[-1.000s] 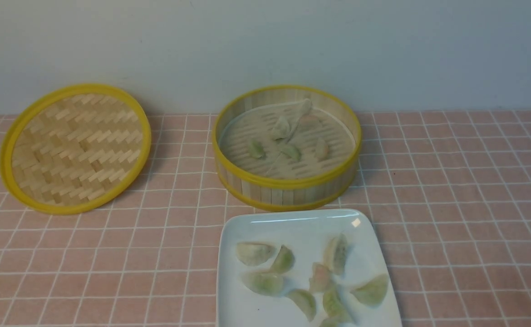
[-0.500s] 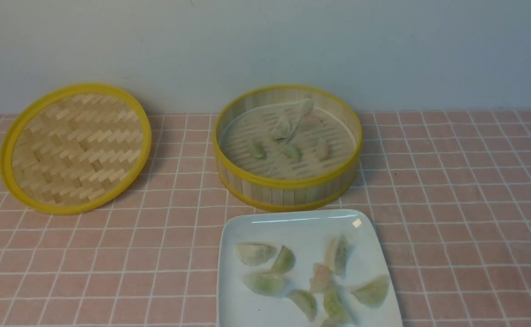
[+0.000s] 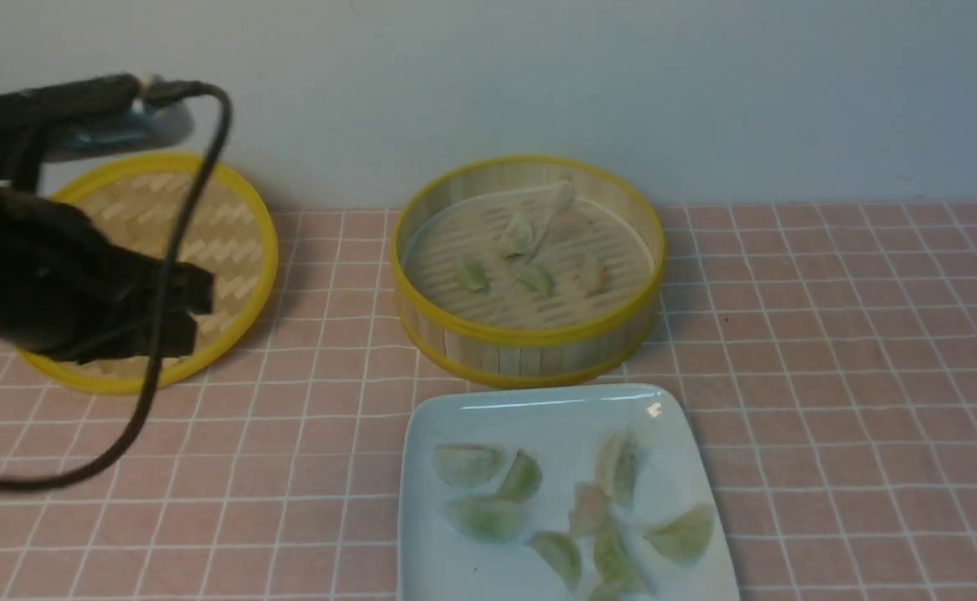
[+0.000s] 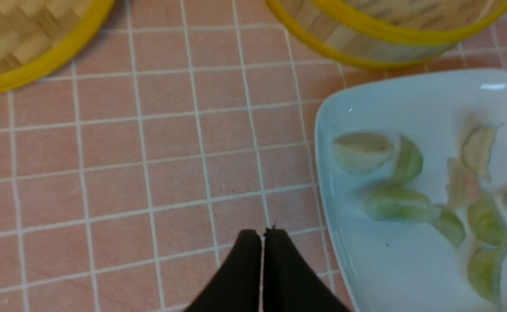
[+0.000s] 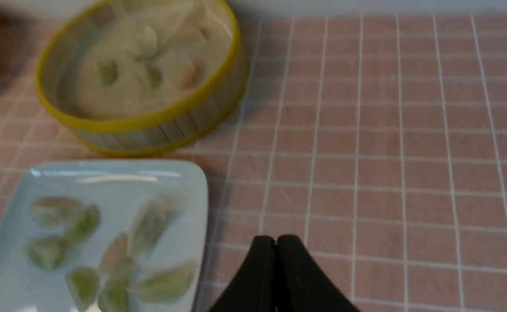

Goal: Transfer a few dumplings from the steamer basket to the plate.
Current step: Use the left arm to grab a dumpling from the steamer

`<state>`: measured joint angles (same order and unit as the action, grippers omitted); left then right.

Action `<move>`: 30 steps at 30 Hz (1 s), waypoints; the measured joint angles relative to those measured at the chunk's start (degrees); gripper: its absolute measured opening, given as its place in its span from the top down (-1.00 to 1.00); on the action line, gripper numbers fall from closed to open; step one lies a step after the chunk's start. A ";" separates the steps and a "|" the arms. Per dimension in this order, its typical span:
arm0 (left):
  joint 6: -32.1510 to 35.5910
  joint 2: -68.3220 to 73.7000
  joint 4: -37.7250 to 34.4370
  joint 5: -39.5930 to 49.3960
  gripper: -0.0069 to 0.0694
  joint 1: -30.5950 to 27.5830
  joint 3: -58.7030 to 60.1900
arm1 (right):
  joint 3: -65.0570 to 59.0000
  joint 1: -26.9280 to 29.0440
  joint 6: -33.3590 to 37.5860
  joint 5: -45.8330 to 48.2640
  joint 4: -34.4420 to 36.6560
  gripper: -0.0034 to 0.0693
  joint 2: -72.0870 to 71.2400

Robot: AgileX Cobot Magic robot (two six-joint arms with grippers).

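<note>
**Dumplings [image 3: 522, 477] lie on both the plate [image 3: 539, 417] and in the steamer basket [image 3: 530, 355]; both grippers are empty**

A pink tablecloth [image 3: 831, 376] ruled with thin white lines into small squares covers the whole work surface. It runs back to a plain, pale grey-blue wall [image 3: 622, 83] with nothing on it. The light is soft and even, and there is one bright glint on the plate's far right corner.

There is one steamer basket, standing upright near the wall at the middle of the table. One flat woven lid [image 3: 234, 225] with a yellow rim lies to its left, well apart from it. One white plate sits just in front of the basket, its far edge close to the basket's wall.

Eight dumplings show clearly on the plate. They are scattered loosely and some touch, and a ninth sliver is cut off by the front view's lower edge. Five dumplings can be counted on the basket's floor. A pale shape by the far wall may be a sixth, but it is too blurred to tell.

The left arm [image 3: 54, 284], a dark blurred mass trailing one black cable [image 3: 173, 250], hangs in front of the lid. The left gripper [image 4: 262, 234] has its jaws pressed together on nothing, in front of the lid, well to the left of the plate. The right gripper [image 5: 276, 240] is likewise closed and empty, well away from the plate, outside the front view.
</note>
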<state>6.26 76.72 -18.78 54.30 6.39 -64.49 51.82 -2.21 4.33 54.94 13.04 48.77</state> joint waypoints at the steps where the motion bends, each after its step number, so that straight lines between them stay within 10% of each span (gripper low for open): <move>1: 0.27 3.60 0.14 0.54 0.83 0.76 -1.90 | 1.16 0.00 -0.02 1.31 -0.32 0.93 2.11; 24: -1.55 56.03 10.35 9.20 0.81 14.45 -61.43 | 5.44 0.00 -0.21 3.08 -1.06 0.93 10.98; 30: -0.44 61.18 10.58 4.74 0.28 14.45 -64.81 | 5.44 0.00 -2.02 3.03 -1.06 0.93 10.98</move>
<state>5.81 137.91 -8.20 59.04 20.85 -129.30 57.26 -2.21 2.31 57.97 11.98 59.75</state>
